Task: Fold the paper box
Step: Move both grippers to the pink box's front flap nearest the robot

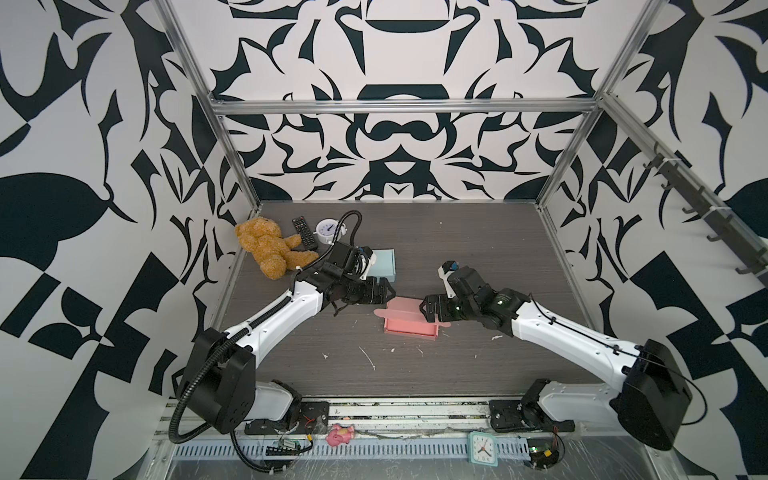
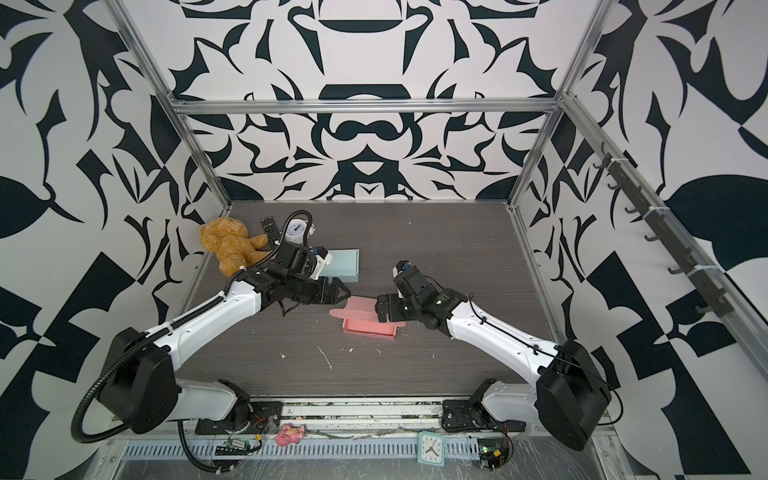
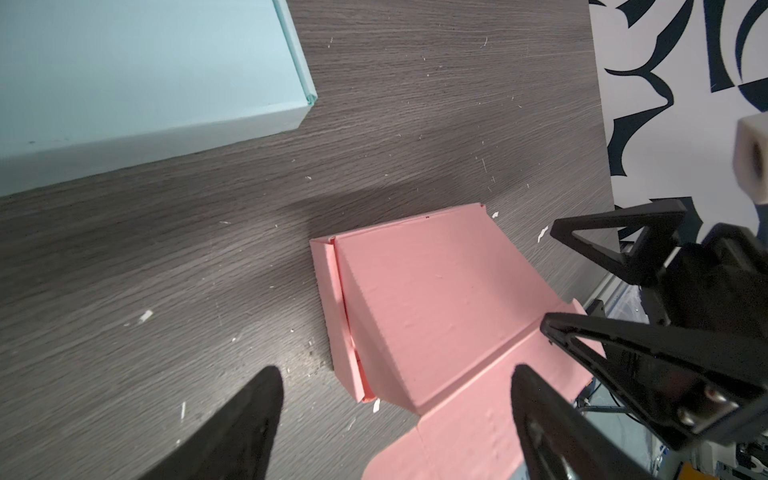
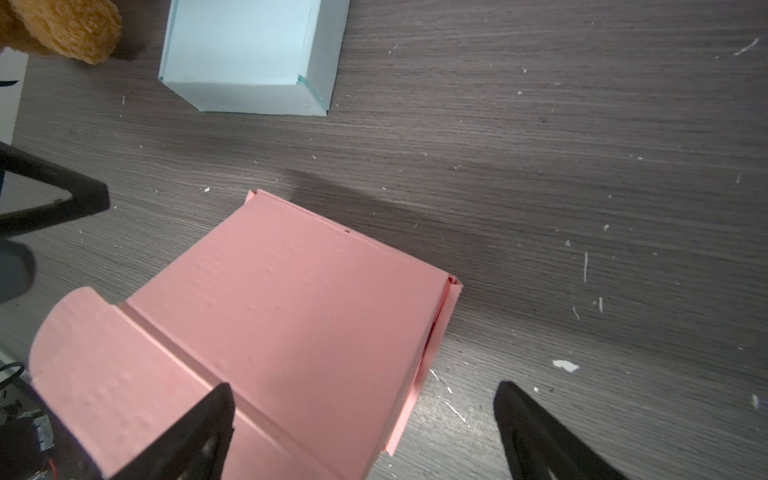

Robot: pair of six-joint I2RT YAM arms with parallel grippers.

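Nearest, on the front rail, a pink toy pig (image 1: 340, 434) lies left of a square teal clock (image 1: 483, 448). Beyond them the dark wood-grain table (image 1: 478, 257) carries small white paper scraps (image 1: 368, 358).

The pink paper box (image 1: 409, 326) sits on the table about midway between the two arms. Its lid (image 1: 405, 309) slants up over the far side, so both top views show the near part of the tray open. A flap with rounded ends runs along the lid's free edge.

The left gripper (image 1: 387, 291) hangs just beside the lid's far-left corner. In the left wrist view its fingers (image 3: 249, 424) are spread wide and hold nothing. One finger overlaps the flap, but contact cannot be told.

The right gripper (image 1: 424, 311) is at the lid's right end. Its jaws are also wide apart and grasp nothing.

Farther back and left, a closed light blue box (image 1: 384, 266) rests near the left wrist. At the far left are a teddy bear (image 1: 266, 247), a remote control (image 1: 304, 232) and a round white alarm clock (image 1: 329, 230).
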